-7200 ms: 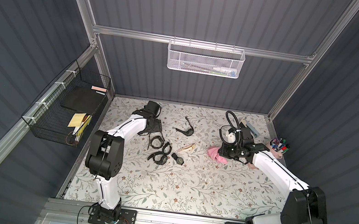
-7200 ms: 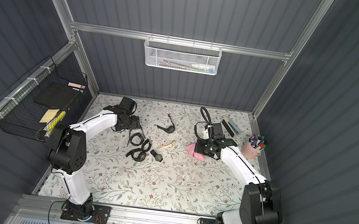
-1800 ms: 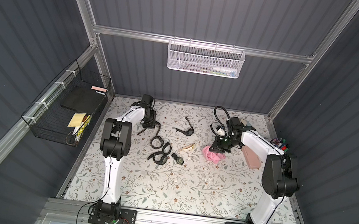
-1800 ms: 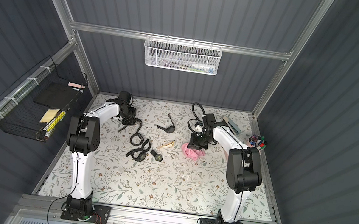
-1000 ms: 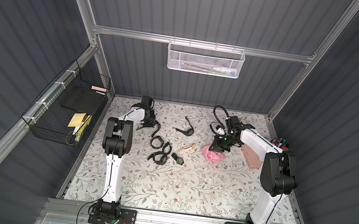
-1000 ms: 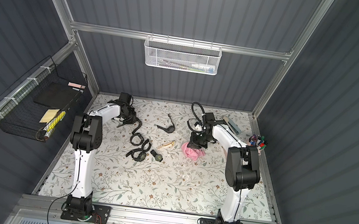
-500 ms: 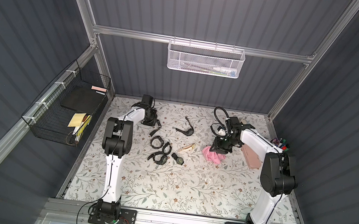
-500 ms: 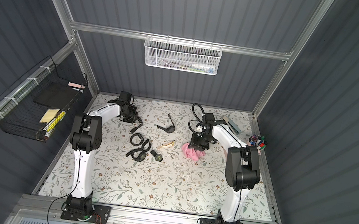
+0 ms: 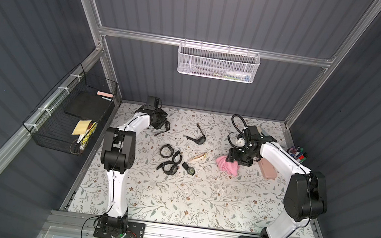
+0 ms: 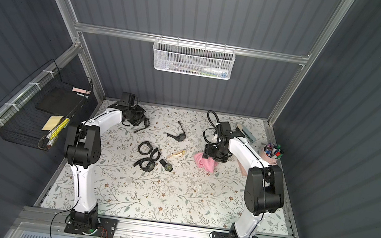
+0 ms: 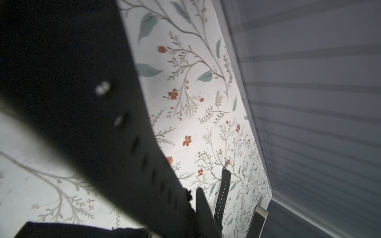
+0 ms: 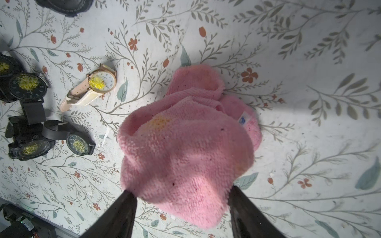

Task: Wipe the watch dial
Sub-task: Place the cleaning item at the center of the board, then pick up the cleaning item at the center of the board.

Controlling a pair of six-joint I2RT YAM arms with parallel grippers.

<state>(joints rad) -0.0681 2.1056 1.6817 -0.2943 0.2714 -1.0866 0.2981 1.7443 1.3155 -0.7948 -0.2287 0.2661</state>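
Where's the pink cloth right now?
In a top view the pink cloth lies right of centre on the mat, under the open right end effector, cream-strap watch beside it.

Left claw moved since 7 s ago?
Yes. The left claw has pulled back from the loose watches toward the back wall, shut on a black watch strap.

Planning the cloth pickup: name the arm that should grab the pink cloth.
Right. The right gripper hangs open astride the pink cloth; the left gripper, far off, is shut on a black watch.
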